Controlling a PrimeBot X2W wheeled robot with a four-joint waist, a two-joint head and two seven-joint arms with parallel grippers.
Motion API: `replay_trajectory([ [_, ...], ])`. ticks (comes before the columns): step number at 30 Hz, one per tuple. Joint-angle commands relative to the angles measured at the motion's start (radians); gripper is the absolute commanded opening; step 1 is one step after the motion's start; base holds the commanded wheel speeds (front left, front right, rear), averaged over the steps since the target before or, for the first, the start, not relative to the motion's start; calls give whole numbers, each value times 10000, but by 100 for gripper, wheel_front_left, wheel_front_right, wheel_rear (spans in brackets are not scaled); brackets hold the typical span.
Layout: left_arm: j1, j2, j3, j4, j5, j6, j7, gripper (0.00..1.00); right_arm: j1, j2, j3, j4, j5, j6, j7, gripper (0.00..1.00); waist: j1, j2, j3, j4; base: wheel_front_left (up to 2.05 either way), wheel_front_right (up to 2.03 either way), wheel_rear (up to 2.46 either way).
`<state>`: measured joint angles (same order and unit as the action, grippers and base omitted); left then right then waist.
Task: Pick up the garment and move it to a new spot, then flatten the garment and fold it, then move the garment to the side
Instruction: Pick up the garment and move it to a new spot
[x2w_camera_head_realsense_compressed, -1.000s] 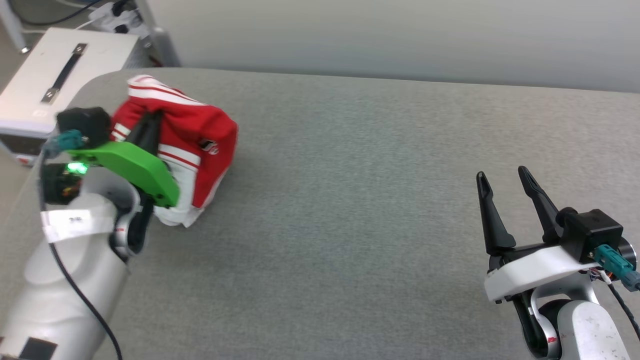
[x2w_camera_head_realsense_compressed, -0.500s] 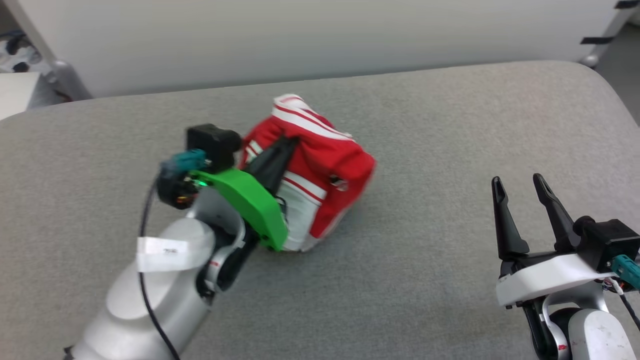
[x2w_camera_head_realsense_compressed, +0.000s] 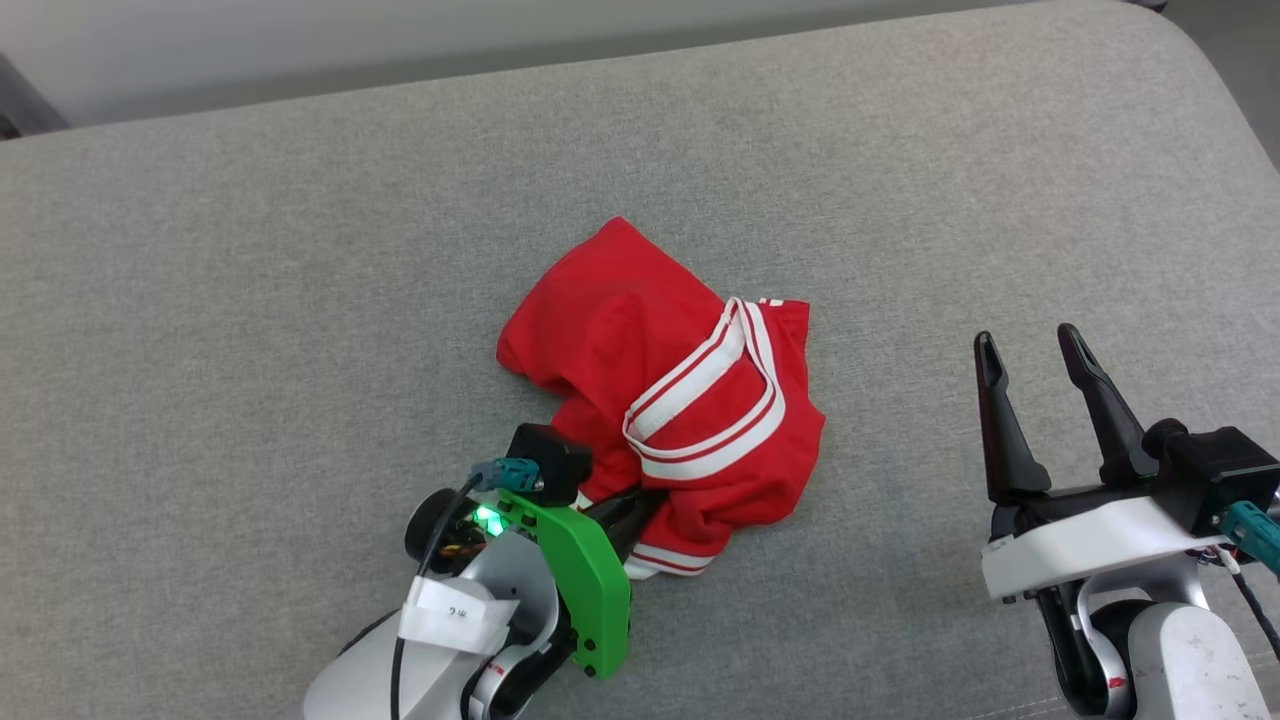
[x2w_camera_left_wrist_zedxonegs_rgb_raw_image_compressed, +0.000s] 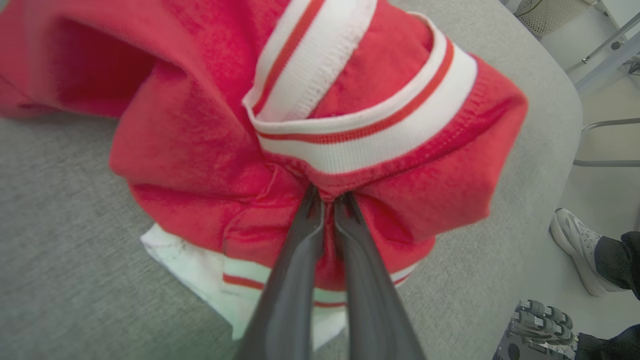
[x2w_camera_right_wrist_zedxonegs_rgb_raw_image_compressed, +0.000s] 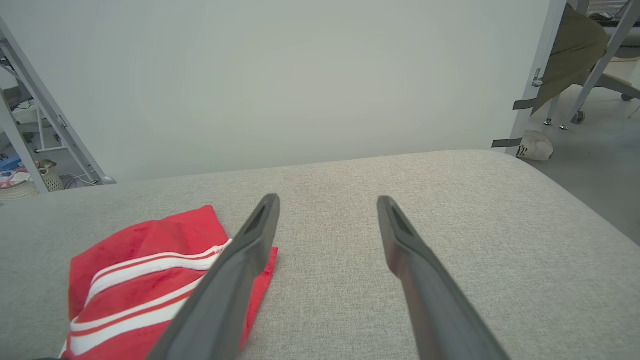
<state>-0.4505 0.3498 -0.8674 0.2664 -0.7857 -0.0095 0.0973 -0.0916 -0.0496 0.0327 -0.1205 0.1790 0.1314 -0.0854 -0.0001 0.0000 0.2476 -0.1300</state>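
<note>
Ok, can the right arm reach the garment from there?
Probably yes: the right gripper is open, grey surface alone lies between it and the garment, and the left gripper pinches its near edge, out of the way.

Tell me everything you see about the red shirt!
The red shirt is soft knit cloth, crumpled in a heap on the grey table. Across its top loop white bands with red stripes, and a white part peeks out underneath at the near side. The left gripper pinches a fold at its near edge, fingers shut on the cloth.

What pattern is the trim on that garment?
White with thin red stripes, on the red garment; clearest in the left wrist view.
</note>
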Motion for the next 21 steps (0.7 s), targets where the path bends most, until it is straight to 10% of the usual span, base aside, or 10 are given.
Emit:
replay_trajectory([
  [1, 113, 18, -9, 82, 21, -118, -78, 0, -186, -7, -12, 30, 48, -7, -106, 100, 1, 0, 137, 20, 0, 0, 0],
  [2, 128, -2, -27, 104, -5, -187, -121, 40, -208, -7, -15, 56, 36, -7, -102, 100, 1, 0, 105, 74, 0, 0, 0],
  [3, 145, -4, -60, 119, -42, -260, -96, 100, -225, -7, -18, 75, 25, -7, -97, 100, 1, 0, 67, 117, 0, 0, 0],
  [21, 1008, 354, 2007, -1138, 497, 1669, -3347, 100, 441, -7, -298, 294, -94, -7, 295, 100, 1, 0, -1746, 1500, 0, 0, 0],
])
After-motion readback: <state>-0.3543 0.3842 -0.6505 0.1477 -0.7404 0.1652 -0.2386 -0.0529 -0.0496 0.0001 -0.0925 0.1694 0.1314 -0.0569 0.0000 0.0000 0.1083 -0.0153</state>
